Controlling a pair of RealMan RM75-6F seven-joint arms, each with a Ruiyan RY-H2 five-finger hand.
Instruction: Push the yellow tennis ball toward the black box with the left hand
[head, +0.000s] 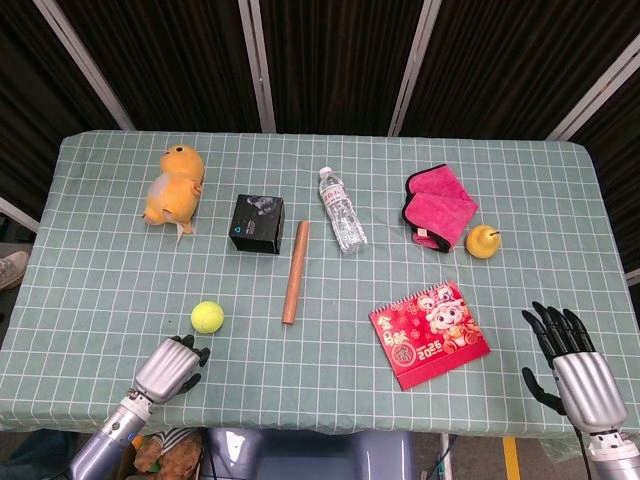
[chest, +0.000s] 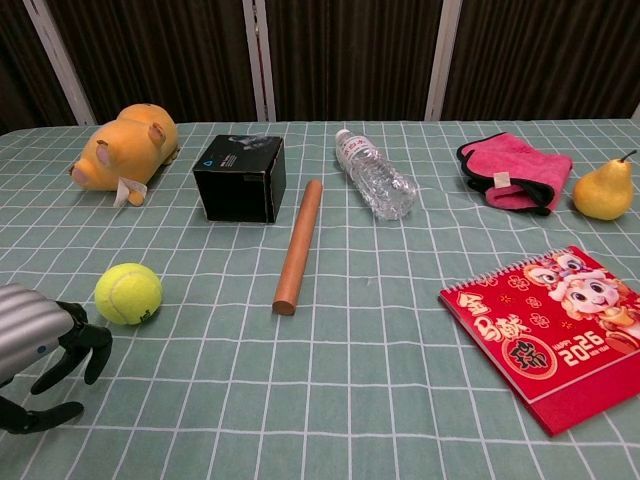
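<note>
My left hand (head: 172, 368) sits low at the near edge of the green checked tablecloth (head: 120, 290), holding nothing, its black fingers (chest: 85, 345) curled downward and slightly apart, just short of the yellow tennis ball (head: 207, 317), which lies at about one o'clock from it. From the chest view the gap is plain: the ball (chest: 128, 293) rests on the cloth just beside my fingertips, not touching them, a gap the head view leaves harder to judge. The black box (head: 257, 224) stands beyond the ball, again toward one o'clock, well apart from it, and the chest view shows its front face and a blue mark on it (chest: 240, 178). A wooden rolling pin (head: 295, 272) lies lengthwise to the right of both, at about three o'clock from the ball. At eleven o'clock from the ball the yellow duck plush (head: 173, 187) lies on its side. Farther right are a clear water bottle (head: 342, 210), a folded pink towel (head: 437, 203), a yellow pear (head: 483, 241) and a red desk calendar (head: 429, 333). My right hand (head: 576, 371) shows only in the head view, at the table's near right corner, fingers spread and straight, grasping nothing; the chest view misses it altogether.
</note>
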